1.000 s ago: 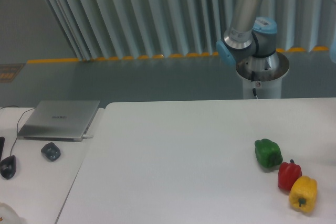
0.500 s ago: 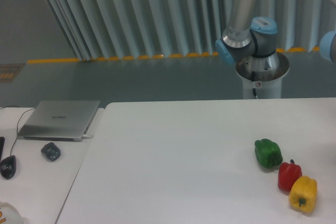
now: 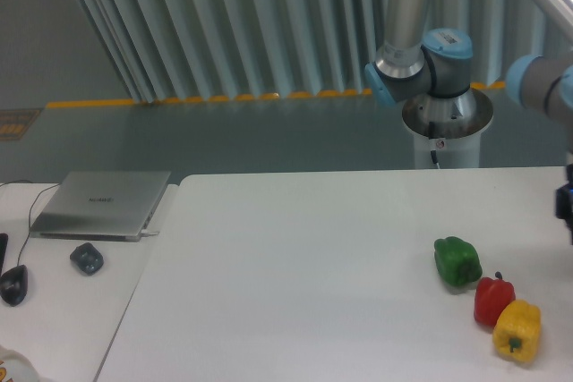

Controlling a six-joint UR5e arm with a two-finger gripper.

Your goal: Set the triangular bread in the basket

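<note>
Looming arm (image 3: 407, 24), elbow rightward

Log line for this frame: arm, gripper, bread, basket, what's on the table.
arm: upper links visible, wrist at right edge | gripper: not visible | bread: not visible | basket: not visible | table: green pepper, red pepper, yellow pepper

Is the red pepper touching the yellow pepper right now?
Touching. In the fixed camera view the red pepper and the yellow pepper overlap with no table showing between them; the green pepper also sits against the red one.
</note>
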